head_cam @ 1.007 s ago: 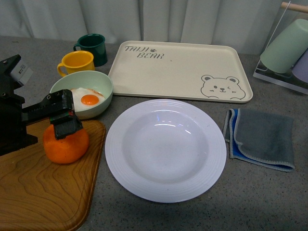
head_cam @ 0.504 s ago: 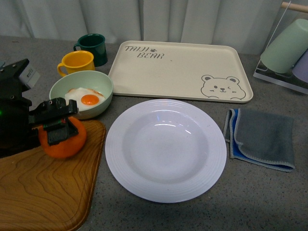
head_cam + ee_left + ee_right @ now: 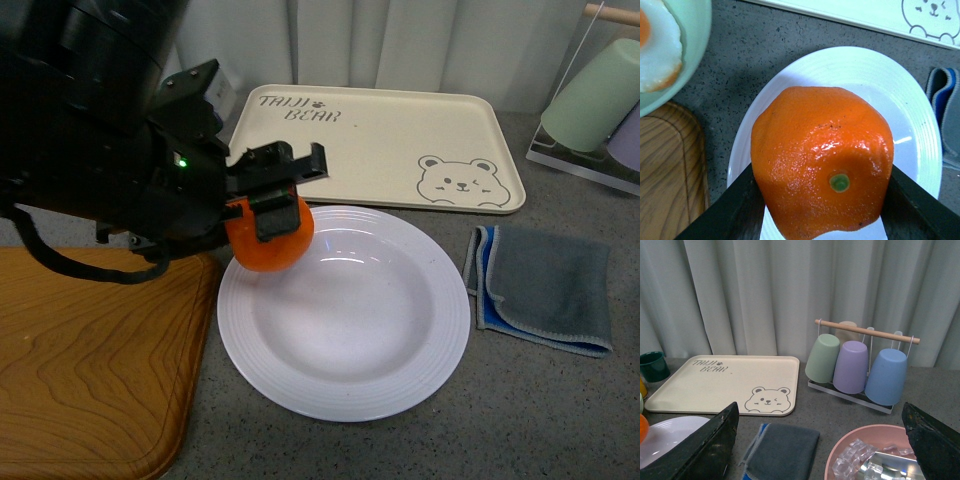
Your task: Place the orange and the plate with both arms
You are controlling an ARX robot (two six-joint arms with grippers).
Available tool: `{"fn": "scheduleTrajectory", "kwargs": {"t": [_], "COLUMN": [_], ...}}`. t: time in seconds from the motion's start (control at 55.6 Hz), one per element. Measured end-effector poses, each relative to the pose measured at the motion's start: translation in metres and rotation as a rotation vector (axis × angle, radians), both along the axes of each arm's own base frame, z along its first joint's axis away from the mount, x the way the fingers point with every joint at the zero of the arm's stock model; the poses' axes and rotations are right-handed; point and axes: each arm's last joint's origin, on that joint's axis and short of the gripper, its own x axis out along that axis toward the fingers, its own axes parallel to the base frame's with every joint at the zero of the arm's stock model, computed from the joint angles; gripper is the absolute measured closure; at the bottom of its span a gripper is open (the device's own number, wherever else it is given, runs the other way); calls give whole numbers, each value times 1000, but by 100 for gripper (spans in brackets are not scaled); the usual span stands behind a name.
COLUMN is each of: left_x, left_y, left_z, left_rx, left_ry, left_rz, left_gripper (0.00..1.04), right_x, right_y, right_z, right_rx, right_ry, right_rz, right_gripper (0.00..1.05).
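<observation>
The ribbed white plate [image 3: 440, 300] lay flat with no gripper on it, so its placing looked undone. Over the plate's far-left rim hung the orange [image 3: 262, 255], clamped between the left gripper's [image 3: 822, 207] jaws and not yet set down. The right gripper [image 3: 820, 450] gaped empty, away from the plate. The bear tray [image 3: 370, 150] lay behind the plate, the wooden board [image 3: 90, 370] to its left and a grey cloth [image 3: 545, 290] to its right. Nothing blocked the plate's basin.
</observation>
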Motion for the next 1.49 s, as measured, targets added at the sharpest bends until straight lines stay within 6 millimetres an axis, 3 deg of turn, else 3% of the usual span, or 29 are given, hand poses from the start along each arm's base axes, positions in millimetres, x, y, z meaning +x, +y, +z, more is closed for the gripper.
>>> {"fn": "scheduleTrajectory", "kwargs": {"t": [0.252,0.414,0.683,0.881,1.025,1.133,1.187,1.259,1.331,1.385,1.475,1.493], "left_x": [4,3,3,-1,-5,-12,-30,-52,-73,-88,-105,-108], "left_y": [-22,-25,-25,-17,0,15,31,56,74,86,98,100], "left_z": [-21,-24,-24,-6,15,7,3,24,40,39,39,40], "left_rx": [35,41,42,41,40,194,250,251,258,277,291,293], "left_ry": [46,55,56,-7,-112,-500,-660,-858,-922,-906,-890,-893], "left_rz": [-23,-29,-31,10,97,236,245,281,286,272,275,271], "left_gripper": [52,52,5,7,7,23,34,52,70,85,101,101], "right_x": [0,0,0,0,0,0,0,0,0,0,0,0], "right_y": [0,0,0,0,0,0,0,0,0,0,0,0], "right_z": [0,0,0,0,0,0,0,0,0,0,0,0], "right_rx": [0,0,0,0,0,0,0,0,0,0,0,0], "right_ry": [0,0,0,0,0,0,0,0,0,0,0,0], "right_rz": [0,0,0,0,0,3,1,0,0,0,0,0], "right_gripper": [9,9,9,9,9,9,9,9,9,9,9,9]}}
